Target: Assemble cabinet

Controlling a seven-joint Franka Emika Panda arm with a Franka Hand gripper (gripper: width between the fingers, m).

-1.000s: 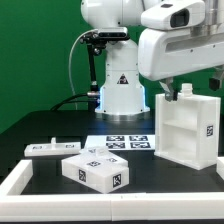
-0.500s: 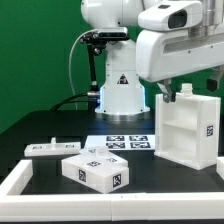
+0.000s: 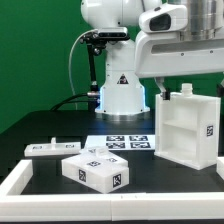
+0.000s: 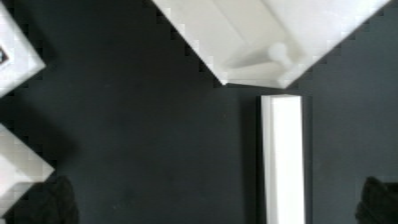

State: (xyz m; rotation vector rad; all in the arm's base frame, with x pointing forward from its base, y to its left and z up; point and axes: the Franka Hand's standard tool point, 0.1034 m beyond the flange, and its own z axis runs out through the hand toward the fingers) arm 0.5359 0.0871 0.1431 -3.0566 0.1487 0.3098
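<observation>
The cabinet body (image 3: 185,130) is a white box with shelf compartments and a tag on its side. It stands upright at the exterior view's right. My gripper (image 3: 167,85) hangs in front of it, on the exterior camera's side, open and holding nothing. In the wrist view the dark fingertips (image 4: 43,204) stand wide apart around the gripper's middle (image 4: 210,206). A narrow white bar of the table's rim lies below between them, and an angled white part with a small peg (image 4: 278,55) is beyond. A tagged white block (image 3: 96,171) and a flat white tagged piece (image 3: 52,148) lie at the exterior view's left.
The marker board (image 3: 125,143) lies flat in front of the white robot base (image 3: 122,92). A white raised rim (image 3: 25,178) runs along the table's near edge. A green backdrop stands behind.
The arm's hand has come down a little in front of the cabinet body. The loose pieces have not moved.
</observation>
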